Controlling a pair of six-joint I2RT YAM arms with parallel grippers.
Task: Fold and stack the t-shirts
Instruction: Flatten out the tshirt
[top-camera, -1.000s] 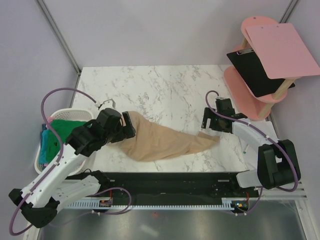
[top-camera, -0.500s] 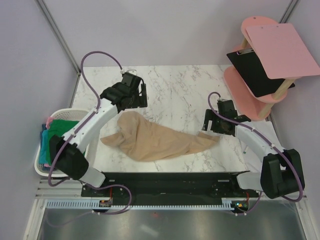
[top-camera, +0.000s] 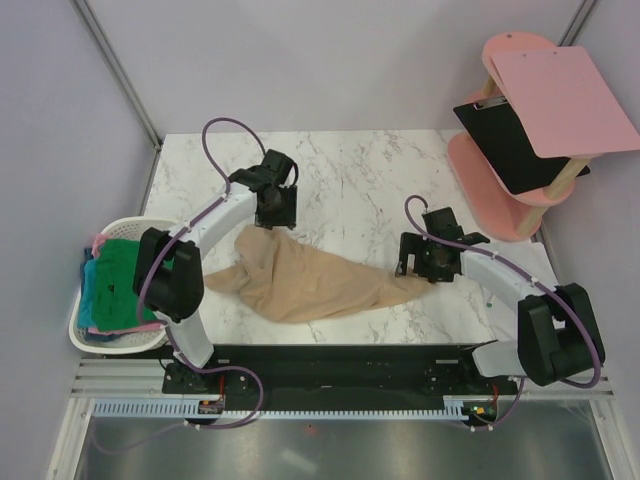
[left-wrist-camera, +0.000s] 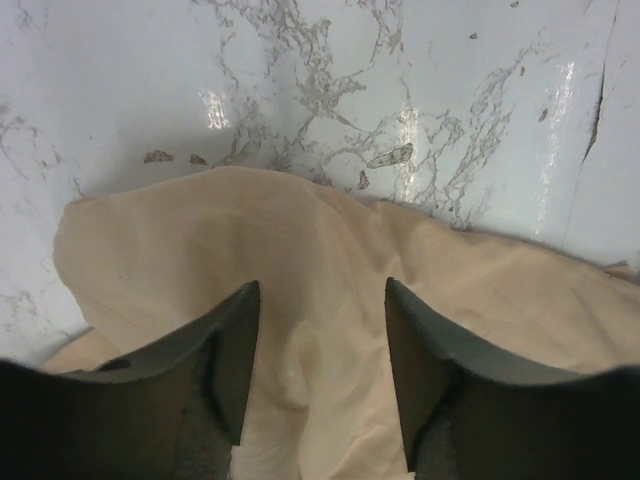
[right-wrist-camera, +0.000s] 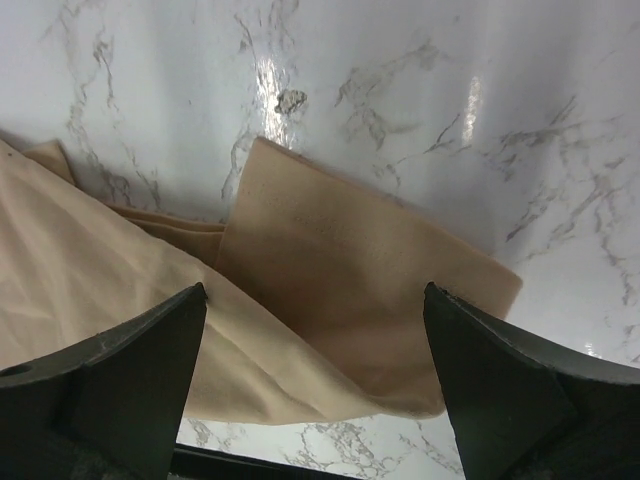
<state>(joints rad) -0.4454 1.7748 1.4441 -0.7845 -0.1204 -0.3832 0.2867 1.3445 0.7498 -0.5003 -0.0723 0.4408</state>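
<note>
Tan t-shirt (top-camera: 310, 282) crumpled on counter (top-camera: 350, 170); left pincer (left-wrist-camera: 320, 292) parted over left end, right pincer (right-wrist-camera: 315, 292) wide over right corner.

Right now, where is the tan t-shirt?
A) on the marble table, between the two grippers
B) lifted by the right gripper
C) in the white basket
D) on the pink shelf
A: the tan t-shirt lies crumpled on the marble table, the left gripper over one end and the right gripper over the other.
</note>
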